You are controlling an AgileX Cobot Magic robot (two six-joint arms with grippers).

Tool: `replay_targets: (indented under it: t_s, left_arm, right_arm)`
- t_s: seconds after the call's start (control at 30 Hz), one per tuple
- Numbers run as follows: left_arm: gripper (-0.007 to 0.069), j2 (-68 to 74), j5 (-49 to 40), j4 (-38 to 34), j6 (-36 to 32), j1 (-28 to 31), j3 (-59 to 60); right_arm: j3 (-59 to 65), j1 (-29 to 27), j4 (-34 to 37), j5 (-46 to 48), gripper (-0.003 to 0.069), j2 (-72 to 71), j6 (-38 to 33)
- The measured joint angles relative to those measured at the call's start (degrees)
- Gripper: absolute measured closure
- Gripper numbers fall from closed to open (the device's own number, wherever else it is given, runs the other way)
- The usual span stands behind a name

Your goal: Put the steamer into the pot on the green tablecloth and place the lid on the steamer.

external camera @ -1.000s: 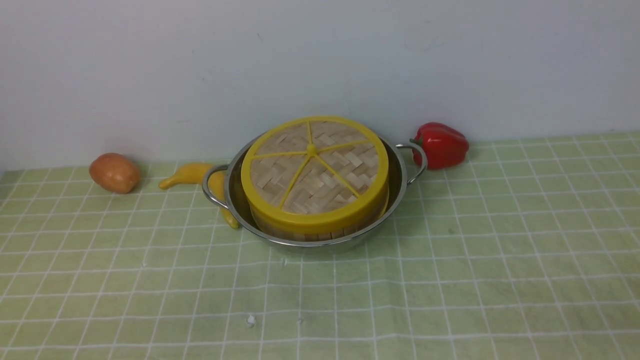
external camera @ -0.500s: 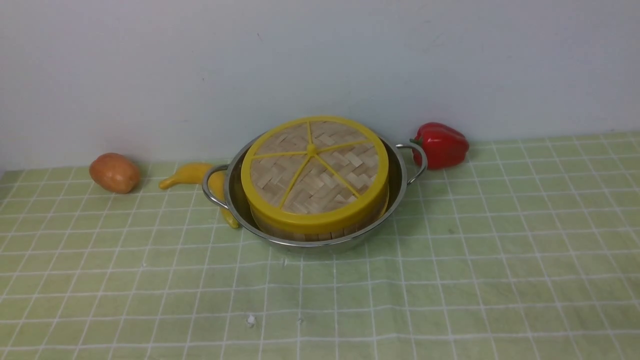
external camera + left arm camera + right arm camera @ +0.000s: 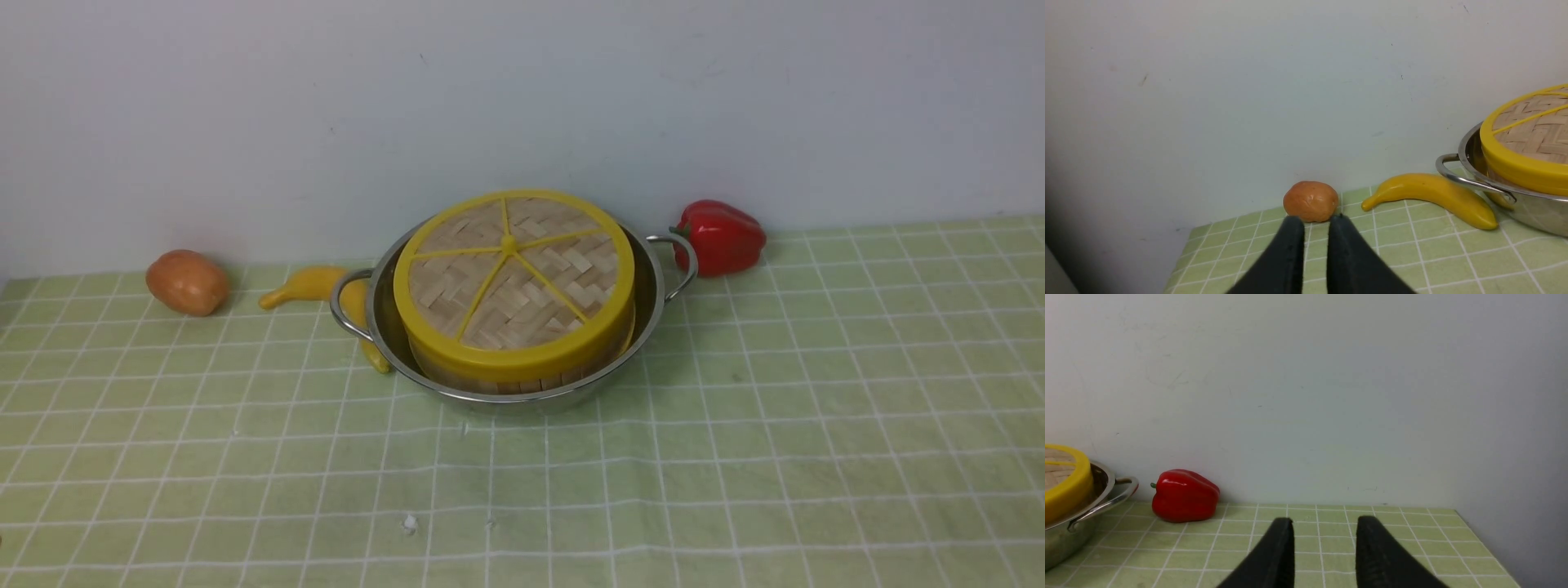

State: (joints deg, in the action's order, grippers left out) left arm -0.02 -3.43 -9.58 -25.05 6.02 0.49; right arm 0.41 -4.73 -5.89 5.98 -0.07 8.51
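**On the green cloth, the pot is holding the steamer and its lid**

On the pale green tablecloth with thin white squares (image 3: 735, 457), the wide shiny steel pot with two loop handles (image 3: 653, 286) is sitting near the wall. The round bamboo steamer basket (image 3: 506, 377) is sitting inside it, and only a strip of its side is peeking out. The flat woven bamboo lid with the thick yellow rim and yellow spokes (image 3: 513, 273) is lying on top of the steamer, a little tilted toward the camera.

The job is looking done — nothing is left to put in place.

The left gripper (image 3: 1314, 222) is showing only in its own wrist view. Its two black fingers are sitting close with a thin gap between them, and they are holding nothing. The right gripper (image 3: 1324, 524) is showing a wider gap, and it is holding nothing too. Both are well apart from the pot.

The lid is probably light and stiff. Its smooth yellow rim may be slippery, so pinching across the rim or a spoke would be best. The pot is probably heavier and slick — its loop handles are the place to hold.

A brown potato (image 3: 187, 282), a yellow banana (image 3: 306, 286) and a red pepper (image 3: 722, 237) are lying beside the pot.
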Motion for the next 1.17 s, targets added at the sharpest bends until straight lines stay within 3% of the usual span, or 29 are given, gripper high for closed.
replay_targets:
  t_s: [1.17]
  left_arm:
    - [0.0487,0.0,0.0,0.0,-0.17,0.0,0.0]
  right_arm:
    - [0.0,0.0,0.0,0.0,0.0419,0.0,0.0]
